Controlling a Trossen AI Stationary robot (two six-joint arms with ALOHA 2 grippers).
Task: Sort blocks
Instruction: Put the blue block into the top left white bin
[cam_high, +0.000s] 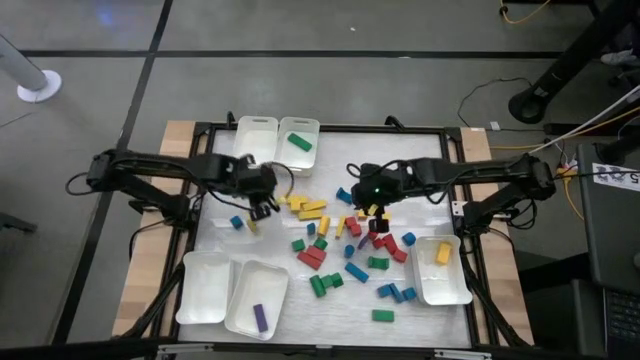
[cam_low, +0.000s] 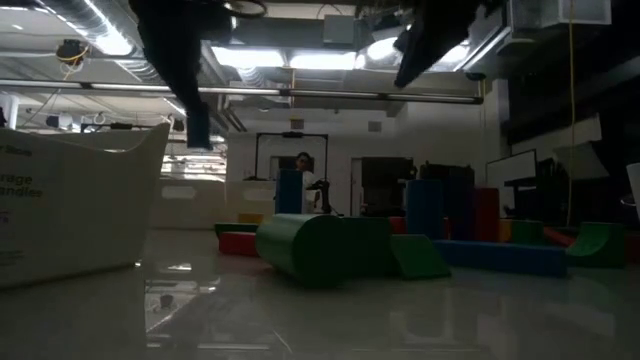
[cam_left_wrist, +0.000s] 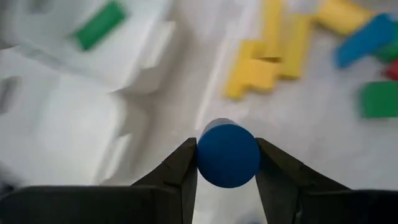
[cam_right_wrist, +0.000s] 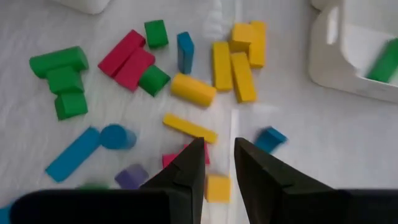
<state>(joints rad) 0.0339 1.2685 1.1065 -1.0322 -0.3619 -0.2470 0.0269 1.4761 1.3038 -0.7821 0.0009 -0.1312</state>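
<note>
White tabletop, round blue block end-on.

White rectangular plastic trays: five
Trays holding a single small block: three
Dark two-finger grippers: two
Loose coloured toy blocks on the table: dozens
</note>
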